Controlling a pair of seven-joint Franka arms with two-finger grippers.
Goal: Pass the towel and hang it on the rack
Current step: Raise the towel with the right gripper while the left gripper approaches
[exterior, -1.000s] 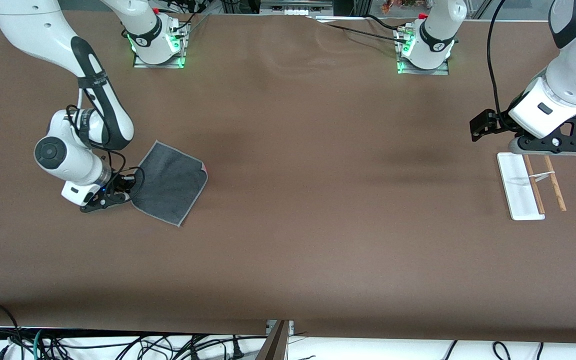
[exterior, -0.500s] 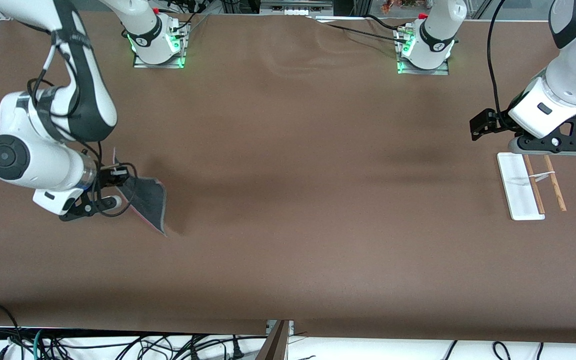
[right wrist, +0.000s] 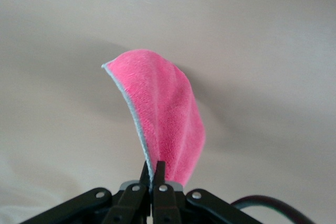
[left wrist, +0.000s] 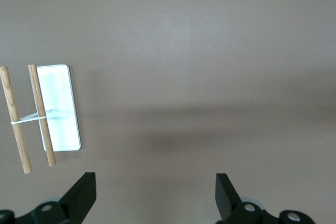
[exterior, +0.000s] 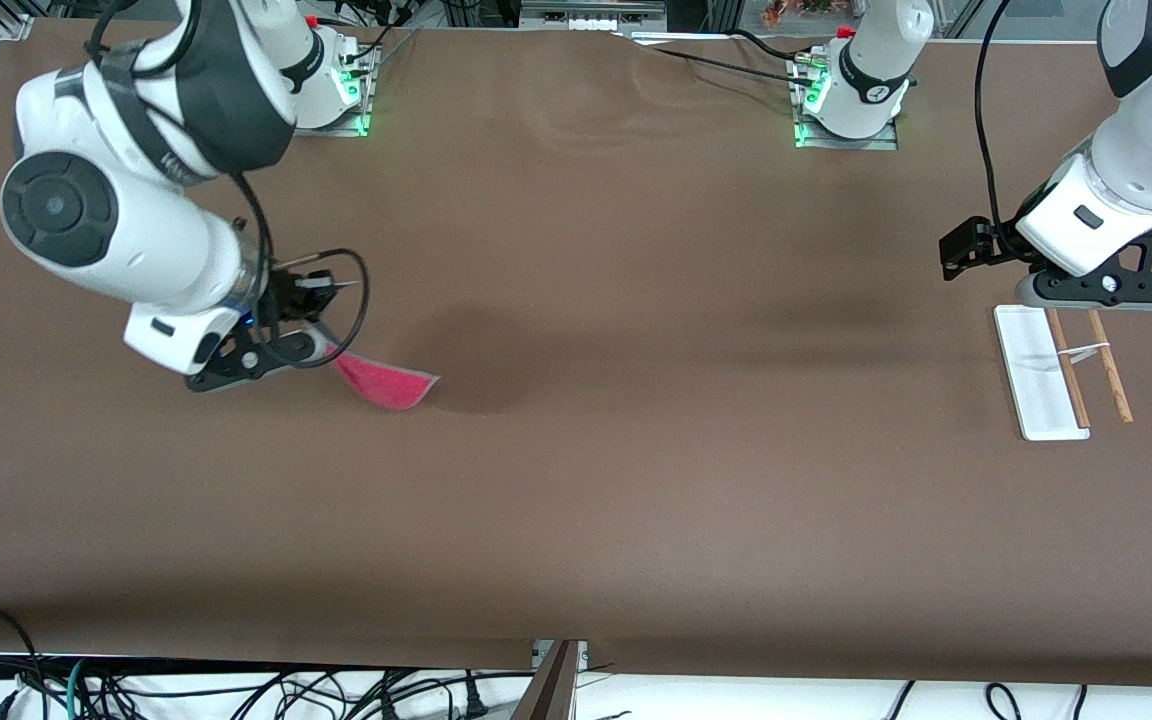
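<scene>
My right gripper [exterior: 321, 345] is shut on the edge of the towel [exterior: 384, 383] and holds it in the air over the right arm's end of the table, its pink face showing. In the right wrist view the towel [right wrist: 165, 116] hangs from the shut fingertips [right wrist: 153, 171], with its pale edge visible. The rack [exterior: 1039, 372] lies on the table at the left arm's end, a white base with two brown rods [exterior: 1106, 365]. My left gripper [exterior: 1101, 290] hovers open and empty high over the rack's end nearest the bases. The left wrist view shows the rack [left wrist: 58, 107].
The brown table [exterior: 636, 450] stretches between the two arms with nothing on it. Both arm bases stand at the edge farthest from the front camera. Cables hang below the table's near edge.
My right gripper has lifted the towel off the table and carried it toward the middle. The towel has flipped from its grey face to its pink face. The left arm has not moved.
</scene>
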